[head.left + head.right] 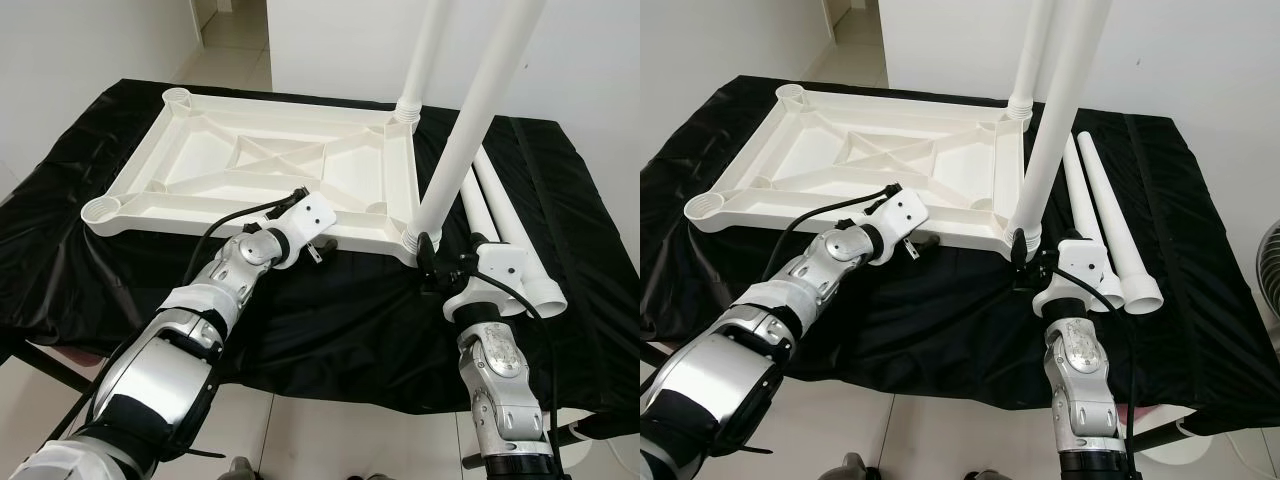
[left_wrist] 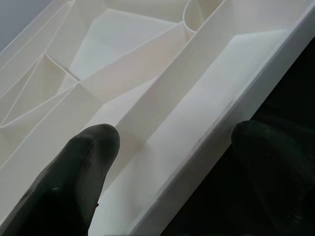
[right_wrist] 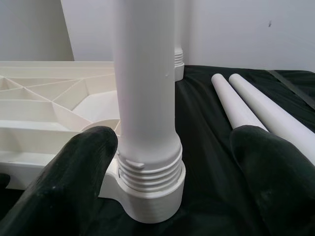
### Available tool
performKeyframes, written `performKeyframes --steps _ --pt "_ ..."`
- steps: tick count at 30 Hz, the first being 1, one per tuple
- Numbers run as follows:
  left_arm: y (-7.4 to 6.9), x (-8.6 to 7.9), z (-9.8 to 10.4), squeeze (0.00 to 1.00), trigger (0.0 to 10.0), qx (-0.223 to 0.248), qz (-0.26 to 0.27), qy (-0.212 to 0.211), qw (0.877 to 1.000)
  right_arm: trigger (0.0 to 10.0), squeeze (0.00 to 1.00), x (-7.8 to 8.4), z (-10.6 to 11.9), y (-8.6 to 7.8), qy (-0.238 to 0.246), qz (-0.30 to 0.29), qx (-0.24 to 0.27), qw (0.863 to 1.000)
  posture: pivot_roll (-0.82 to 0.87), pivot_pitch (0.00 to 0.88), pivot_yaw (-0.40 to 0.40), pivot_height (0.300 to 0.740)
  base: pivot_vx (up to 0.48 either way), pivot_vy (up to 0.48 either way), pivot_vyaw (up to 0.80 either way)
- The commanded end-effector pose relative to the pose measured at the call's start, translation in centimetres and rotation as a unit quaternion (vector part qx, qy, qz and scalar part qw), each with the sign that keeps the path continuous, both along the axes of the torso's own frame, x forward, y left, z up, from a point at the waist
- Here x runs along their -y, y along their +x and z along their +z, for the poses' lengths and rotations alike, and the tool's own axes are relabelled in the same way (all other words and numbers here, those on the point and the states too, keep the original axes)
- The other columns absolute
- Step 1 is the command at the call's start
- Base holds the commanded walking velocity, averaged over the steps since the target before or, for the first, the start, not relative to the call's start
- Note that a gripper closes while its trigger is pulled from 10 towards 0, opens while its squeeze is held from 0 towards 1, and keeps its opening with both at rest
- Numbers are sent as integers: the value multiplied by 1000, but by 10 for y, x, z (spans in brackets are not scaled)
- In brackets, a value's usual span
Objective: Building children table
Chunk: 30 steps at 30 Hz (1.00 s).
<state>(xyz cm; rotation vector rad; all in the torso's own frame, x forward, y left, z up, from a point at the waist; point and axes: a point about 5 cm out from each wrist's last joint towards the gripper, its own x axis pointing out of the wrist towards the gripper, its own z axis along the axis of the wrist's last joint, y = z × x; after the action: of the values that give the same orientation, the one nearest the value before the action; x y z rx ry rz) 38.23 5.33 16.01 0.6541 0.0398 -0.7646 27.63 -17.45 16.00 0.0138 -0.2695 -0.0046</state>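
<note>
I see the white tabletop (image 1: 270, 165) lying underside up on the black-draped counter (image 1: 340, 300), its near rim set back from the counter's front edge. Two legs stand in the right-hand corner sockets; two loose legs (image 1: 510, 235) lie beside them. Left gripper (image 1: 318, 250) fingers apart, straddling the near rim. Right gripper (image 1: 428, 262) fingers apart around the near leg (image 3: 145, 98) at its threaded base.

Looking smooth, matt white plastic: ribbed tabletop (image 1: 270, 165), threaded leg (image 3: 145, 98), loose legs (image 1: 1110, 230). Draping the surface: black cloth (image 1: 330, 300), faintly sheened, wrinkled. Showing matt black rubbery fingers (image 3: 74, 182).
</note>
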Motion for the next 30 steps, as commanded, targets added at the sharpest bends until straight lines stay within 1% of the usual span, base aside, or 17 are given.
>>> performKeyframes --steps 1,2,3,4,6,10,12,15,16,17,19,20,22,24,26,27,30 --pt "-4 2 -7 0 10000 -41 -53 48 997 10000 0 0 -1 -1 -3 -3 -3 1000 36 95 34 740 0 0 0" --pt "-4 2 -9 0 10000 -45 -56 60 996 10000 0 0 -1 0 -2 -3 -2 1000 38 94 35 740 0 0 0" --pt "-4 2 -9 0 10000 -45 -56 60 996 10000 0 0 -1 0 -2 -3 -2 1000 38 94 35 740 0 0 0" --pt "-4 3 -12 0 10000 -51 -61 77 994 10000 0 -1 -1 1 -2 -1 -2 1000 38 94 35 740 0 0 0" --pt "-4 3 -14 0 10000 -60 -62 87 992 10000 0 -2 -1 2 -2 0 -2 1000 45 93 32 740 0 0 0" --pt "-4 4 -15 0 10000 -69 -65 93 991 10000 0 -2 -1 2 -1 0 -2 1000 46 92 33 740 0 0 0" --pt "-5 5 -16 0 10000 -91 -68 97 989 10000 0 -3 -1 4 -1 2 -2 1000 49 90 34 740 0 0 0" --pt "-5 5 -16 0 10000 -91 -68 97 989 10000 0 -3 -1 4 -1 2 -2 1000 49 90 34 740 0 0 0" --pt "-5 5 -17 0 10000 -108 -68 94 987 10000 0 -3 -1 4 -1 2 -2 1000 50 89 35 740 0 0 0" --pt "-5 4 -18 0 4667 -123 -64 90 986 10000 0 -3 -1 4 -1 2 -2 1000 50 89 35 740 0 0 0" --pt "-5 4 -18 0 4667 -123 -64 90 986 10000 0 -3 -1 4 -1 2 -2 1000 50 89 35 740 0 0 0" --pt "-6 4 -19 0 0 -134 -70 86 985 10000 0 -3 -1 4 -1 2 -2 1000 49 88 35 740 0 0 0" --pt "-6 4 -19 0 0 -134 -70 86 985 10000 0 -3 -1 4 -1 2 -2 1000 49 88 35 740 0 0 0" --pt "-7 5 -20 0 0 -148 -86 84 982 10000 0 -3 -1 4 0 2 -2 1000 49 89 37 740 0 0 0" --pt "-10 5 -22 0 0 -156 -109 93 977 10000 0 -3 -1 5 0 0 -2 1000 49 89 37 740 0 0 0" --pt "-10 5 -22 0 0 -156 -109 93 977 10000 0 -3 -1 5 0 0 -2 1000 49 89 37 740 0 0 0" --pt "-15 3 -25 0 0 -173 -140 93 970 10000 0 -3 -1 5 -1 0 -1 1000 49 89 38 740 0 0 0"
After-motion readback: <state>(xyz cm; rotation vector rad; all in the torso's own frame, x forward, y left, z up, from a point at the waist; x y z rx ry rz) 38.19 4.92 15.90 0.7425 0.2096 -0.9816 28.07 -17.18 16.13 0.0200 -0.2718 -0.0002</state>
